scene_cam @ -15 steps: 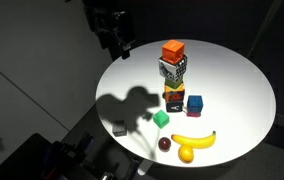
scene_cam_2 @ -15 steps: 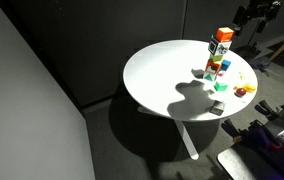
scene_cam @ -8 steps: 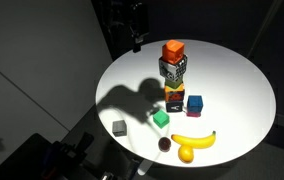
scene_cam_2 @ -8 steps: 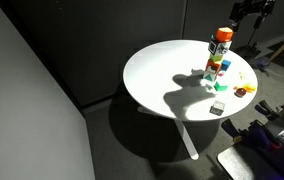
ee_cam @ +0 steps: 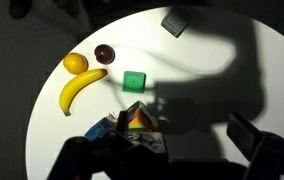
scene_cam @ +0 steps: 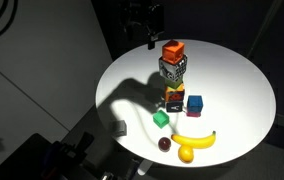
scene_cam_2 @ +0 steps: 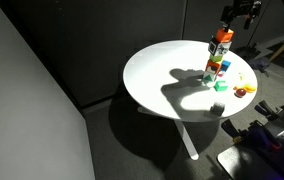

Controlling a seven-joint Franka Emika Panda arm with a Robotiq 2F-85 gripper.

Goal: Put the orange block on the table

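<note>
Orange block (scene_cam: 173, 50) atop the stack (scene_cam: 174, 72); dark hand (scene_cam: 148, 38) nearby, its grip open.

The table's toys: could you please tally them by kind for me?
Stacked blocks: 5 (orange block, patterned cube, green block, yellow-orange block, black block)
Loose blocks: 4 (blue block, pink block under it, green block, grey block)
Fruit: 3 (banana, lemon, dark red fruit)
Total: 12

Table (scene_cam: 232, 90) smooth matt white (banana (scene_cam: 194, 139) glossy).
</note>
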